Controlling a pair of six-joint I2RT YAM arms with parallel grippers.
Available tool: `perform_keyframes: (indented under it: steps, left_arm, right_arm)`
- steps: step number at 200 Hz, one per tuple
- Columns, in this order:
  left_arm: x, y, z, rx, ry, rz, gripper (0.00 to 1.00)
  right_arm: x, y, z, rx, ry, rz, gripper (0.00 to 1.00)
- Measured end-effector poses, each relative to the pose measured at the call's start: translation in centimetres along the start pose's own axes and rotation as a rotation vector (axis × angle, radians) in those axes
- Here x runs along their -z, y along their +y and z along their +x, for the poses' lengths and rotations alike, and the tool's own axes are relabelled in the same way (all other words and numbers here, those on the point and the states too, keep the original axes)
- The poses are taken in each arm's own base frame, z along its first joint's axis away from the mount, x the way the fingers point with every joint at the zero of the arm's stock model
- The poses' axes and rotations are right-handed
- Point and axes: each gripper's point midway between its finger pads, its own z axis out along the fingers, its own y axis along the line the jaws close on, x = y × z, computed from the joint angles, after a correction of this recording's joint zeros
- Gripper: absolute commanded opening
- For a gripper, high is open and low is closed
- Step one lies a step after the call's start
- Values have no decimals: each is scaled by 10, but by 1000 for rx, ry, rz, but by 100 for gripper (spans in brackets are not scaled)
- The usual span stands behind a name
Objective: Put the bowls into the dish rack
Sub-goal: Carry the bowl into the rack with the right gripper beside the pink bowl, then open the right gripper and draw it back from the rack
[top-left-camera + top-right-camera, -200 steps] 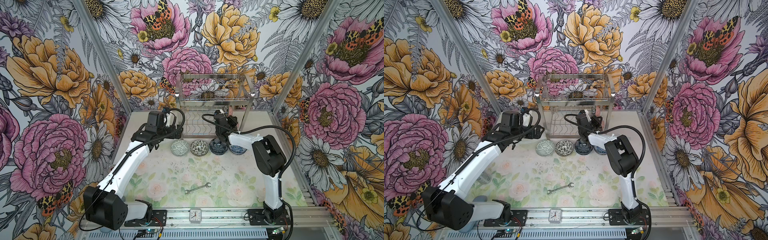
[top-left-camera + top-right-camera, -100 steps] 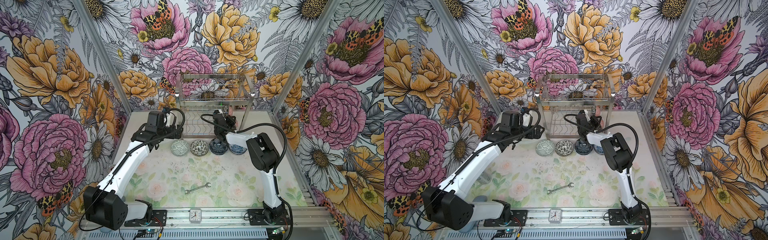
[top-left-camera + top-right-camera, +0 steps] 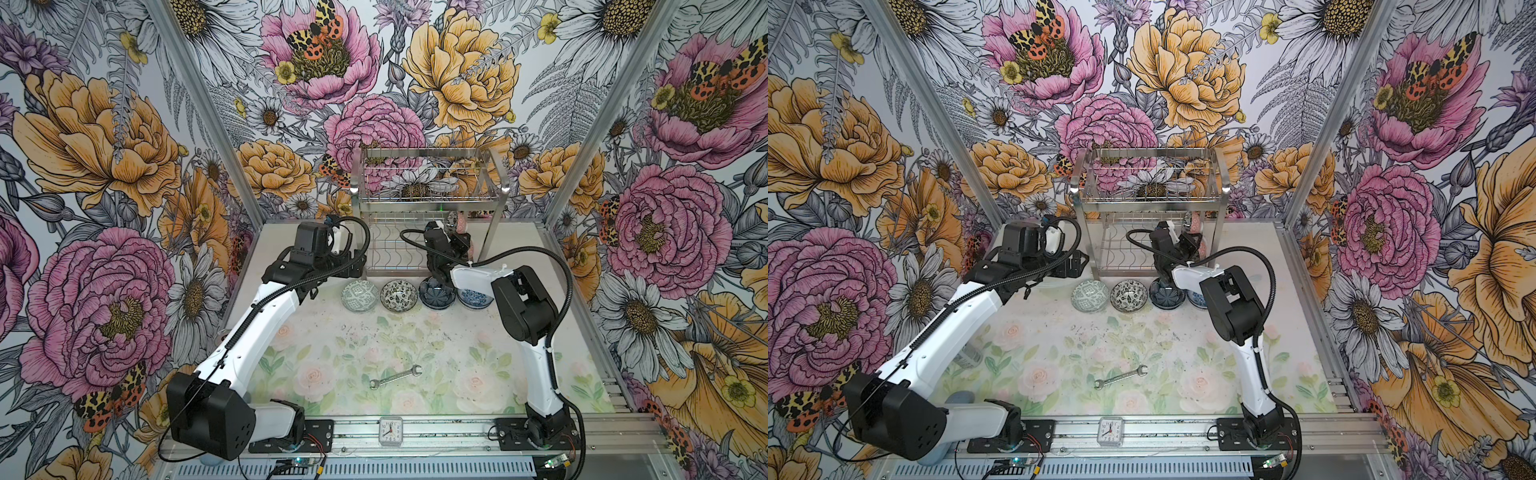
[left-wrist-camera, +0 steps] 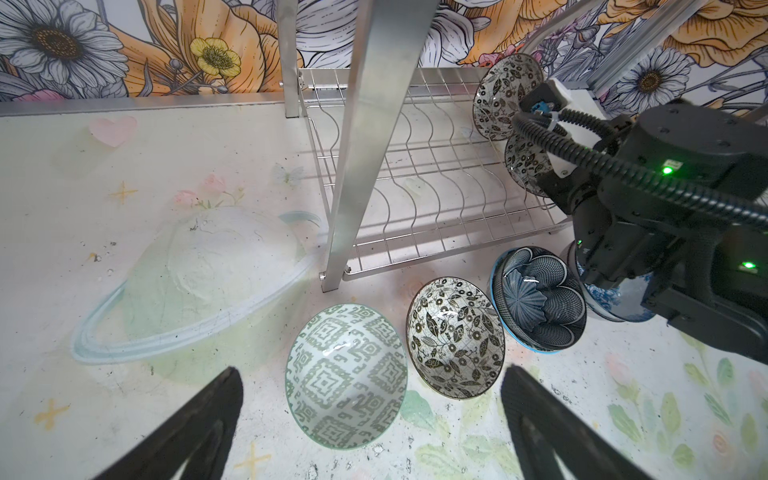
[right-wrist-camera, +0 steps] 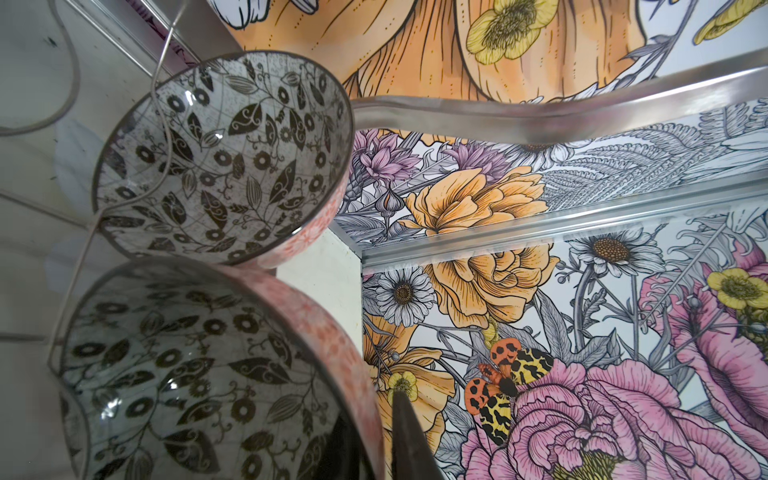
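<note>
The dish rack (image 3: 428, 204) is bright polished steel wire with brushed flat legs. The bowls (image 4: 455, 336) are glazed ceramic, glossy enough to carry highlights. The table (image 3: 332, 353) has a matt printed surface, scuffed and speckled.

The right arm (image 3: 521, 303) has drawn its elbow inward, closer to the dish rack (image 3: 415, 204).

White links (image 3: 266, 324) meet black joints (image 3: 523, 307), trailed by ribbed black cables (image 4: 623, 168).
</note>
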Motion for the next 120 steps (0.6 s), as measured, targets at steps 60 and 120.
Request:
perform_keyframes:
  steps: [60, 120]
  left_arm:
    - [0, 0, 0, 0, 0, 1, 98]
    - [8, -7, -4, -2, -18, 35, 99]
  right_arm:
    - [5, 6, 1, -6, 1, -15, 41]
    - [16, -2, 6, 1, 5, -36, 91]
